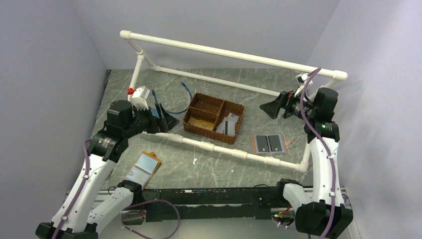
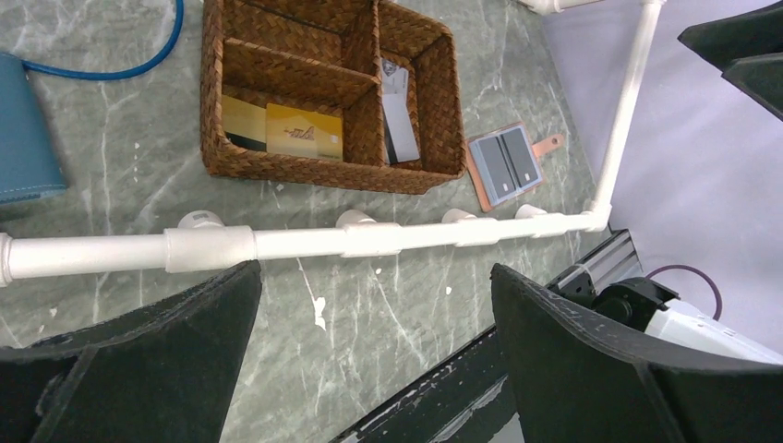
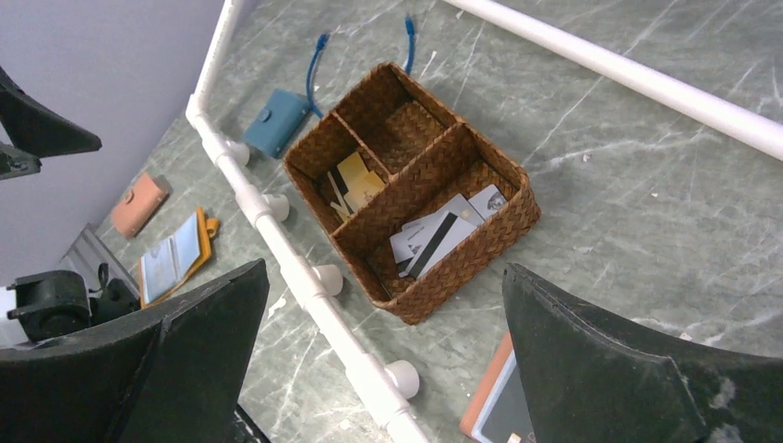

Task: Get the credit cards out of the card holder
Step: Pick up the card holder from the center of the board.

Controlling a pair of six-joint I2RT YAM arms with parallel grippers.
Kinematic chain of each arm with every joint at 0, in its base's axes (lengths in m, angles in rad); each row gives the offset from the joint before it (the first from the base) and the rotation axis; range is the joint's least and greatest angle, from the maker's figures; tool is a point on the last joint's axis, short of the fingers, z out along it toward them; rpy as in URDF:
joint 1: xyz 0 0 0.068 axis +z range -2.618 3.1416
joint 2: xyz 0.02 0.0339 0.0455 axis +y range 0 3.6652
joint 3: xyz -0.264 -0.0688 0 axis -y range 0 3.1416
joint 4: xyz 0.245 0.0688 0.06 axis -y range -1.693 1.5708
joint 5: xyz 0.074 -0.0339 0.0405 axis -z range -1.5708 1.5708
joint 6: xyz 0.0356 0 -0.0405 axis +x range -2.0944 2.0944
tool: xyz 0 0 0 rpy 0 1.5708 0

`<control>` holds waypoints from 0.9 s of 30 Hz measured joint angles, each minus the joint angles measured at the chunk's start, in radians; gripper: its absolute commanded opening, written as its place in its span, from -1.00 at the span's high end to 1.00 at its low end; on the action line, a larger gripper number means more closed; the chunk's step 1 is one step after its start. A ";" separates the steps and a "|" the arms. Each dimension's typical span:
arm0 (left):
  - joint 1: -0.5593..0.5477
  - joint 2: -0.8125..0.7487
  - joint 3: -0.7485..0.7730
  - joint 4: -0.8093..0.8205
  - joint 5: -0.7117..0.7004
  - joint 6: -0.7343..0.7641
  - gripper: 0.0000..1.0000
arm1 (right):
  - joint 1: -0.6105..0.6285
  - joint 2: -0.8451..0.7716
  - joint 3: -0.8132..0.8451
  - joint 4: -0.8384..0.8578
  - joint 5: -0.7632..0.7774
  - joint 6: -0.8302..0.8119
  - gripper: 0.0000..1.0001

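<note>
The slate-blue card holder point(image 3: 277, 122) lies folded shut on the marble table, left of the wicker basket, with its strap tab fastened. One edge of it shows in the left wrist view point(image 2: 23, 129), and in the top view point(image 1: 156, 110) it is mostly hidden behind my left gripper. No dark credit cards show; they are hidden inside it. My left gripper point(image 1: 166, 121) is open and empty, just above and beside the holder. My right gripper point(image 1: 273, 107) is open and empty, raised at the right, far from the holder.
A three-part wicker basket point(image 1: 195, 128) holds gold and white cards. A brown holder with two grey cards point(image 1: 268, 144) lies to its right. An orange-tan holder with a pale blue card point(image 1: 143, 168) lies open at the front left. A white pipe frame point(image 1: 219, 148) rings the area. A blue cable point(image 1: 184, 97) lies behind.
</note>
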 measured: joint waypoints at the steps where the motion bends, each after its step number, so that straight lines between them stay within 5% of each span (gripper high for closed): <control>1: 0.000 -0.003 0.000 -0.001 0.002 -0.003 -0.99 | -0.003 -0.003 0.000 0.005 -0.002 0.005 -0.99; 15: 0.000 0.013 0.013 -0.045 -0.005 0.002 -0.99 | -0.010 -0.011 -0.029 0.045 -0.085 -0.010 -0.99; 27: 0.000 0.226 0.035 -0.088 -0.233 0.181 -0.99 | -0.010 0.003 -0.113 -0.084 -0.312 -0.429 -0.99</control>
